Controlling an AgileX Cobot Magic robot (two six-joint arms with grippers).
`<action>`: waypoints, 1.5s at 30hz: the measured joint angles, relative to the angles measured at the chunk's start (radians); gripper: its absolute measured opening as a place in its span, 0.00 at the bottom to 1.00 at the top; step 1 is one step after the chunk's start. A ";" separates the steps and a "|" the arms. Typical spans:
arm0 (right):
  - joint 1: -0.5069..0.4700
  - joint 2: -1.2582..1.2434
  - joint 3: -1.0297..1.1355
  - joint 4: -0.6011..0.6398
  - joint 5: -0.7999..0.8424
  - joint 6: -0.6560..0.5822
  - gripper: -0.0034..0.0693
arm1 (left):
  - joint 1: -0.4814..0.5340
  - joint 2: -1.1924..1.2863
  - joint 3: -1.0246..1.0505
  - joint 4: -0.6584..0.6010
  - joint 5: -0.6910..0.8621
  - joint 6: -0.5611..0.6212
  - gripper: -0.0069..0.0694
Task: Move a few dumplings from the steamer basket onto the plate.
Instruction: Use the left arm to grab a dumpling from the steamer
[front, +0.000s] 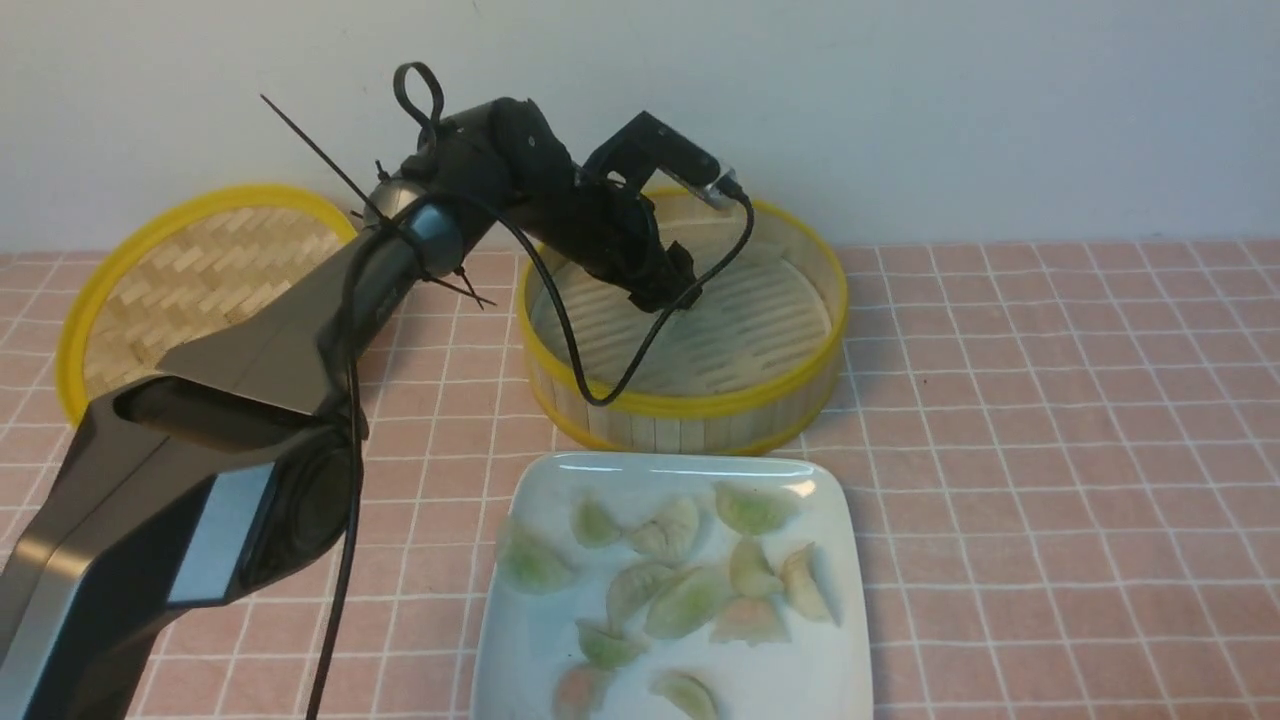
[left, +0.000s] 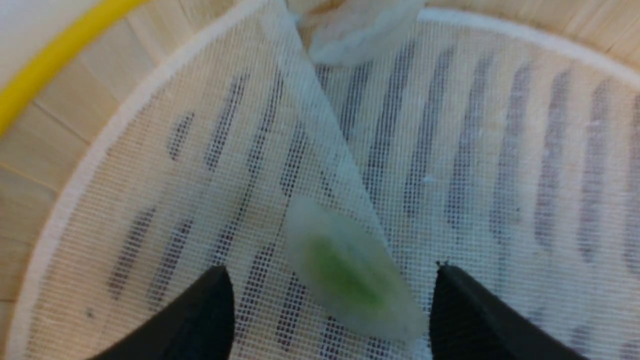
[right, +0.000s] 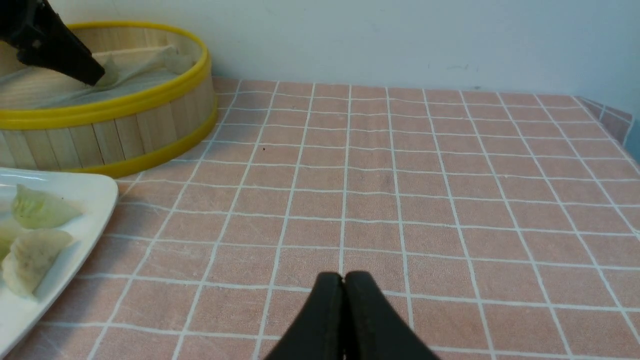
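The steamer basket (front: 690, 405) stands at the back middle, and my left gripper (front: 684, 297) reaches down into it. In the left wrist view the left gripper (left: 331, 270) is open, its jaws on either side of a pale dumpling with green filling (left: 350, 275) lying on the mesh liner (left: 475, 165) beside a fold. A second dumpling (left: 350, 30) lies near the basket wall. The white plate (front: 800, 680) in front of the basket holds several dumplings (front: 690, 600). My right gripper (right: 344, 275) is shut and empty, low over the tablecloth to the right of the plate (right: 95, 195).
The shallow woven lid (front: 180, 280) leans against the wall at the back left. A pink checked cloth (front: 1050, 450) covers the table. The left arm's cable (front: 600, 390) hangs over the basket rim. In the right wrist view, the table's edge (right: 612, 122) shows at the far side.
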 joint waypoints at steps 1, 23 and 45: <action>0.000 0.000 0.000 0.000 0.000 0.000 0.03 | 0.000 0.006 0.000 -0.001 -0.005 0.000 0.71; 0.000 0.000 0.000 0.000 0.000 0.000 0.03 | -0.005 -0.007 -0.093 0.011 0.167 -0.031 0.18; 0.000 0.000 0.000 0.000 0.000 0.000 0.03 | 0.000 -0.174 -0.185 0.140 0.385 -0.228 0.16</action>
